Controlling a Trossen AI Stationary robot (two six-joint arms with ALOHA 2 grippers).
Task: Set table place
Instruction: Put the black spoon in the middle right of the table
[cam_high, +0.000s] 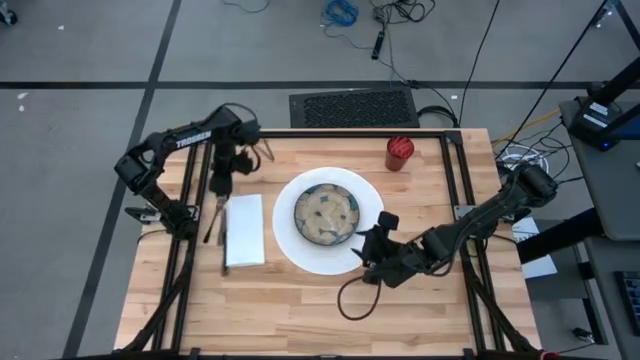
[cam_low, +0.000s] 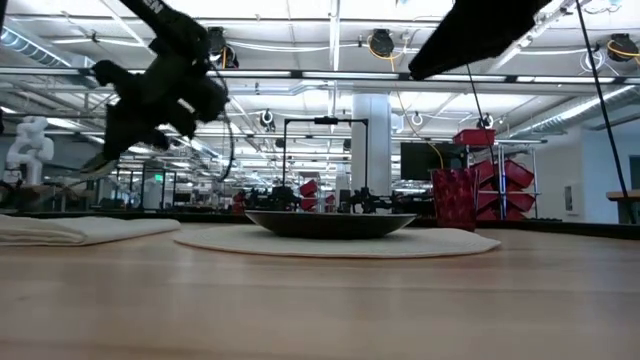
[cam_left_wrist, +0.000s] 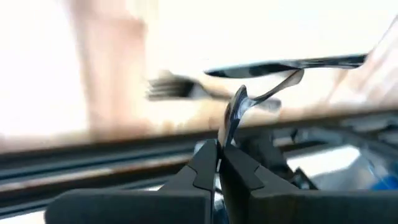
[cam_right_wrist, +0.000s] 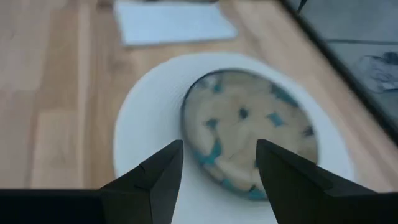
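Note:
A white plate (cam_high: 290, 245) lies at the table's middle with a patterned bowl (cam_high: 326, 213) on it. A folded white napkin (cam_high: 245, 230) lies left of the plate. My left gripper (cam_high: 220, 187) is above the table just beyond the napkin's far left corner, shut on a metal utensil (cam_left_wrist: 233, 118). A fork (cam_left_wrist: 168, 87) and another shiny utensil (cam_left_wrist: 286, 64) lie beyond it in the left wrist view. My right gripper (cam_high: 372, 245) is open and empty over the plate's near right rim, pointing at the bowl (cam_right_wrist: 249, 124). My left gripper pinches a thin part of the metal utensil (cam_left_wrist: 222, 140) between its two shut fingers. The utensil sticks out past the fingertips and curves away to one side. Which end it holds, and whether the far end rests on the table, I cannot tell.
A red cup (cam_high: 399, 152) stands at the far right of the table. A black cable loop (cam_high: 352, 297) hangs from the right gripper. The black frame tubes (cam_high: 190, 200) run along the table's left and right sides.

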